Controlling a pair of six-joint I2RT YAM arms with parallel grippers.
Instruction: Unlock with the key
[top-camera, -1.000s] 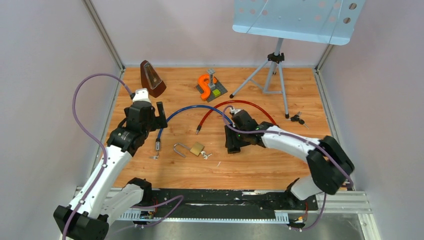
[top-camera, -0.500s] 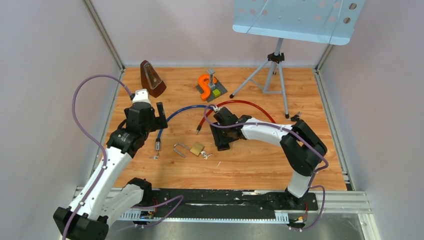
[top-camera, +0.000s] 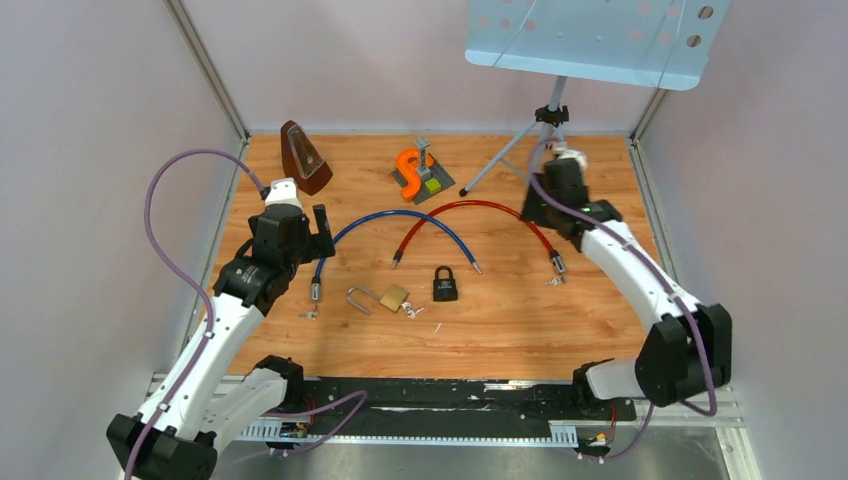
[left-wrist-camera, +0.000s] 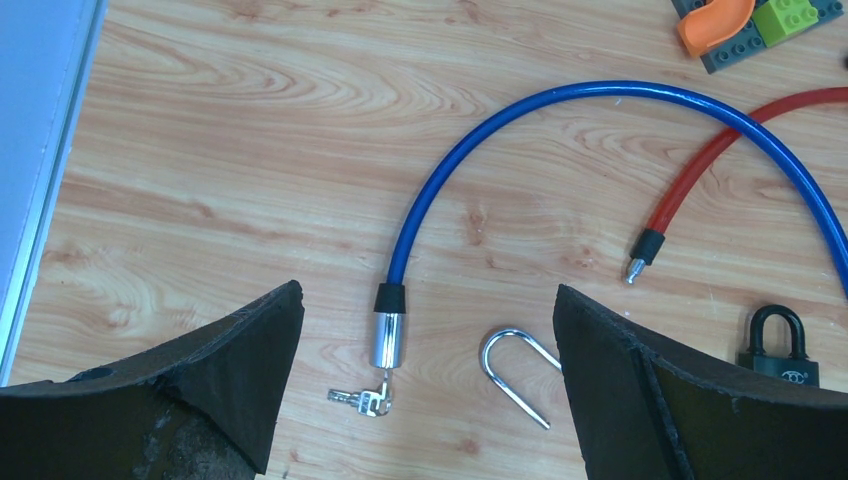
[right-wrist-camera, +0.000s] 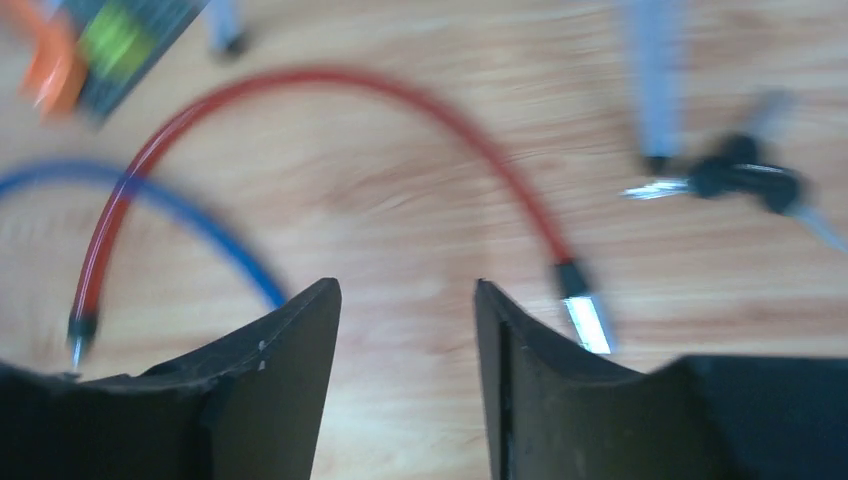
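Left jaws wide apart, empty, over blue cable lock (left-wrist-camera: 388, 335). Right jaws partly apart, empty, near black-headed keys (right-wrist-camera: 745, 180), far right. Small black padlock (top-camera: 445, 284) lies centre of wooden desk (top-camera: 520, 335).

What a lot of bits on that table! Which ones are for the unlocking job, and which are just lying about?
Probably for the job:
- black padlock, shut
- black-headed keys

Seemingly lying about:
- brass padlock, already open
- blue cable lock
- red cable lock
- metronome
- orange toy on bricks
- music stand
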